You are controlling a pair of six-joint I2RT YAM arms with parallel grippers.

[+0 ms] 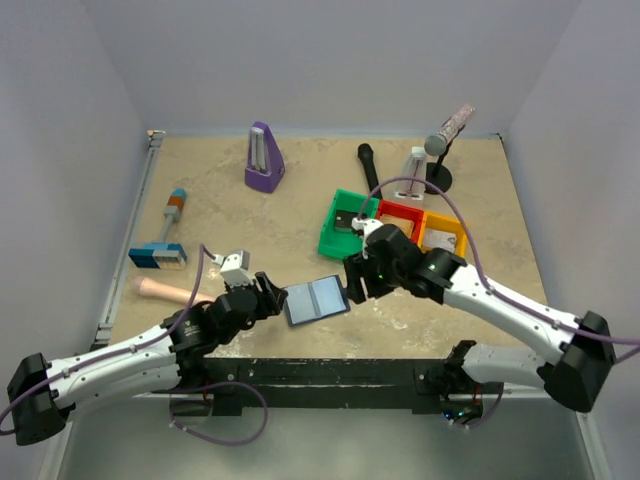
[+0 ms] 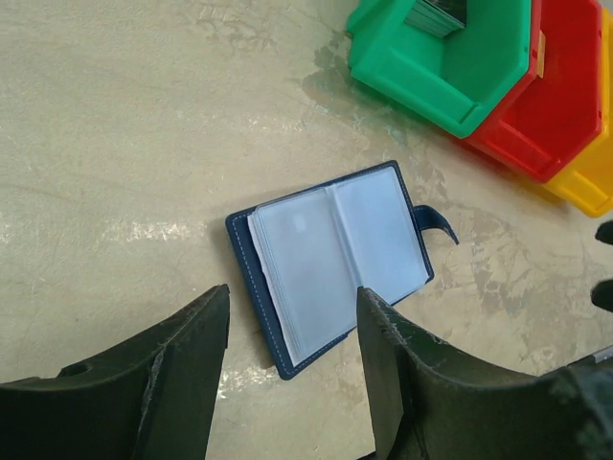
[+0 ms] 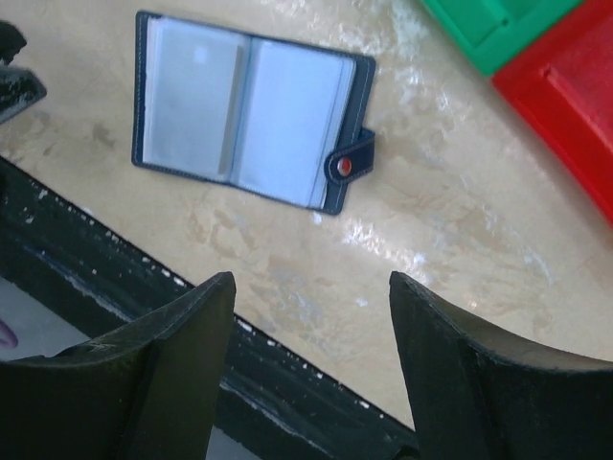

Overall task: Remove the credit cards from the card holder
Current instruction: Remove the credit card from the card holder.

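Observation:
The card holder [image 1: 316,299] lies open and flat on the table near the front edge, between my two grippers. It is dark navy with pale blue-grey inner sleeves and a snap tab on its right side. It also shows in the left wrist view [image 2: 335,259] and the right wrist view [image 3: 249,110]. No credit card face shows plainly; the sleeves look pale and I cannot tell what they hold. My left gripper [image 1: 272,295] [image 2: 292,292] is open and empty at the holder's left edge. My right gripper [image 1: 352,280] [image 3: 309,280] is open and empty at its right edge.
A green bin [image 1: 335,232] with a dark flat thing inside, a red bin [image 1: 400,218] and a yellow bin [image 1: 442,232] stand behind the holder. A purple metronome [image 1: 263,158], a microphone stand [image 1: 438,150], a blue tool [image 1: 170,215] and the black front rail [image 1: 330,370] are around.

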